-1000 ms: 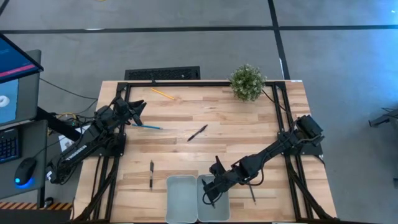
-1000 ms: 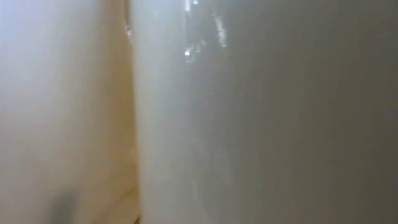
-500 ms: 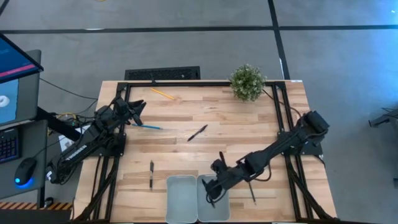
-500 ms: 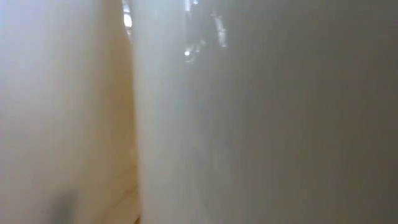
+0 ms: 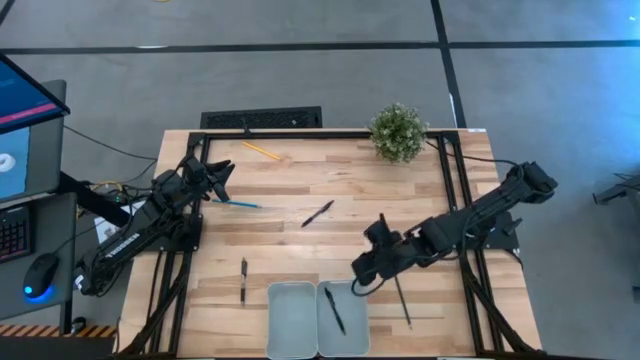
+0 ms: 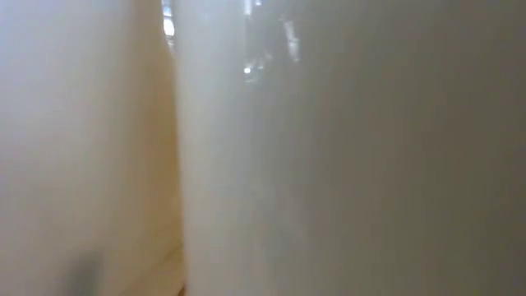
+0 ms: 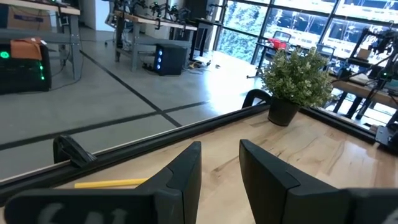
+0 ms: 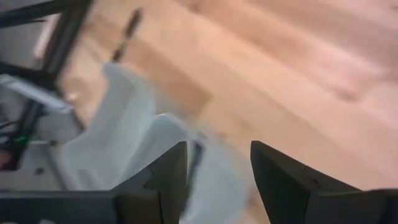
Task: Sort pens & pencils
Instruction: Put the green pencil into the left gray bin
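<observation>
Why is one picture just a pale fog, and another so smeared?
Low view: something pale sits right against the lens, far out of focus, hiding the table. Right wrist view: motion blur smears the trays and wood. High view and left wrist view are sharp, with daylight glare on the floor.

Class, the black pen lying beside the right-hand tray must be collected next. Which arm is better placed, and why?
Probably the right: its open, empty pincer hangs close to that thin black pen, while the left pincer waits across the table near the light blue pencil.

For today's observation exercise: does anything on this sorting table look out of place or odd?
Nothing is spilled or damaged. The low view is blocked by a pale surface. One pen lies in the right tray; the right gripper is open beside it.
</observation>
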Controlling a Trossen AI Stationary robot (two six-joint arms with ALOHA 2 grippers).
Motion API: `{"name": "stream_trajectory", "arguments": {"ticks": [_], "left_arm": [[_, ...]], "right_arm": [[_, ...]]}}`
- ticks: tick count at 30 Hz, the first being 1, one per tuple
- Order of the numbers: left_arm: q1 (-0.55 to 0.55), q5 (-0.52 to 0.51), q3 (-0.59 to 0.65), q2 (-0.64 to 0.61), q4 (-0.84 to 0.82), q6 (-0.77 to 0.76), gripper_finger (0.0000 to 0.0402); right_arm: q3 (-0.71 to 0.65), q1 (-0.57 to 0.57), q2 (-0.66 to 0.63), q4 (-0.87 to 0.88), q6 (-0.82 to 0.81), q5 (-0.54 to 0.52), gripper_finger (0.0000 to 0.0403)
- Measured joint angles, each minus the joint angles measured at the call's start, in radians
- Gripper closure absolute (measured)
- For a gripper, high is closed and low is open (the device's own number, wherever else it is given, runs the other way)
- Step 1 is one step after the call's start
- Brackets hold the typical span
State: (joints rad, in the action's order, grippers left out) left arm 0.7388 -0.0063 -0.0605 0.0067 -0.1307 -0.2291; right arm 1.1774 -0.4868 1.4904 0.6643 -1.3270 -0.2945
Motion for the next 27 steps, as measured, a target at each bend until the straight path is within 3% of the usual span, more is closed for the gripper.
{"name": "stream_trajectory", "arguments": {"ticks": [6, 10, 19, 27], "left_arm": [[0.000, 0.000, 0.000, 0.000, 0.000, -0.001, 0.0303], [0.000, -0.001, 0.000, 0.000, 0.001, -0.001, 0.0303], [0.000, -0.001, 0.000, 0.000, 0.001, -0.002, 0.0303], [0.000, -0.002, 0.000, 0.000, 0.001, -0.003, 0.0303]], "right_arm": [[-0.001, 0.014, -0.037, 0.332, -0.024, 0.066, 0.0207], [-0.007, -0.002, -0.037, 0.456, -0.111, 0.123, 0.0204], [-0.144, -0.139, -0.040, 0.378, -0.356, 0.140, 0.0208], [-0.220, -0.211, 0.014, 0.092, -0.421, 0.142, 0.0207]]}}
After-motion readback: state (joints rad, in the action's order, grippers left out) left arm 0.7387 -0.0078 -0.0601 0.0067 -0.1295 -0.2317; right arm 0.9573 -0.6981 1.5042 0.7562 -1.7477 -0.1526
